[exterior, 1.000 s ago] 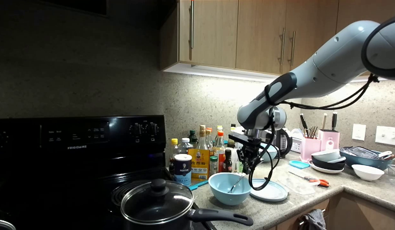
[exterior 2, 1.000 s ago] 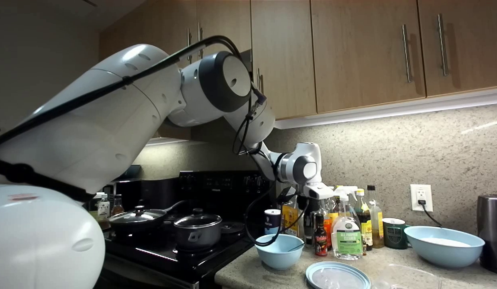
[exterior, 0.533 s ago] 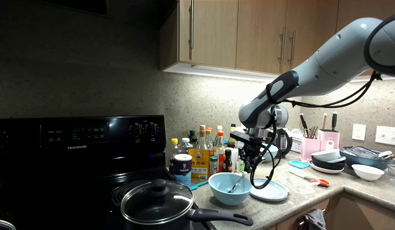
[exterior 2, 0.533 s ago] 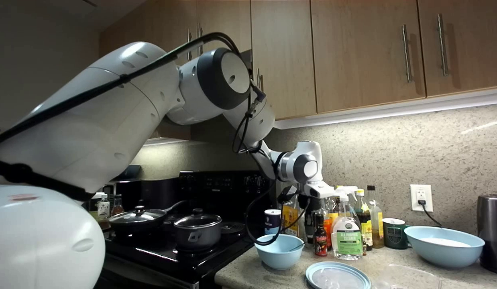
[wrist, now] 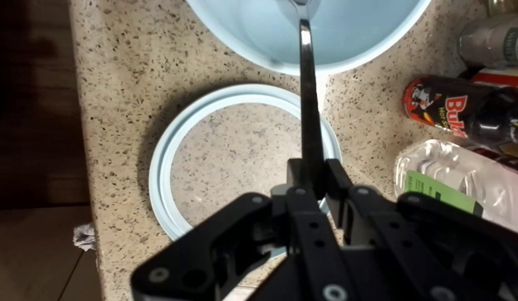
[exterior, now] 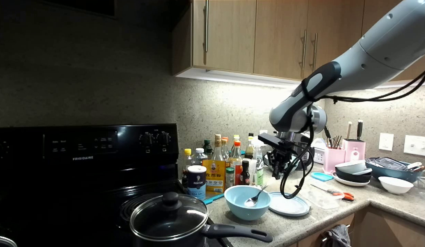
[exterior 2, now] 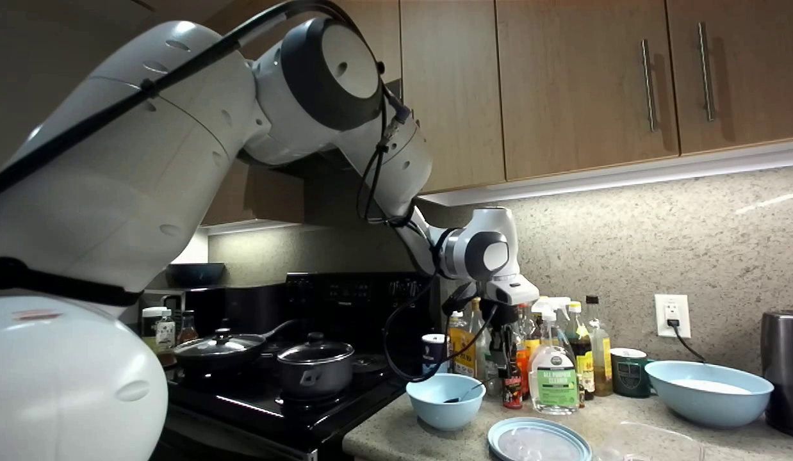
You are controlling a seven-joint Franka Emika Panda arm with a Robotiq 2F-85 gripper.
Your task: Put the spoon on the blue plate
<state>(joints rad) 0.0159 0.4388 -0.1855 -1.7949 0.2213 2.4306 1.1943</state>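
Note:
The spoon stands tilted in the light-blue bowl (exterior: 245, 214); its head (exterior: 251, 202) is inside the bowl and its handle slants up over the rim. The spoon also shows in the wrist view (wrist: 307, 58), its handle running back between the fingers. My gripper (wrist: 315, 173) is shut on the handle end; it also shows in both exterior views (exterior: 276, 177) (exterior 2: 503, 366), above and beside the bowl's rim. The blue plate (exterior: 293, 206) lies flat on the counter beside the bowl; its pale rim (wrist: 162, 167) passes beneath my gripper in the wrist view, partly hidden.
A hot sauce bottle (wrist: 455, 108) and a spray bottle (exterior 2: 555, 378) stand close by the gripper, with more bottles behind. A lidded pot (exterior: 169, 219) is on the stove. A clear plastic piece (exterior: 320, 199) and orange-handled scissors (exterior: 346, 196) lie past the plate.
My gripper has moved up and away from the stove, toward the plate side. The spoon has tilted lower and drawn along, its head now showing more in the bowl. Bowl and plate stay put.

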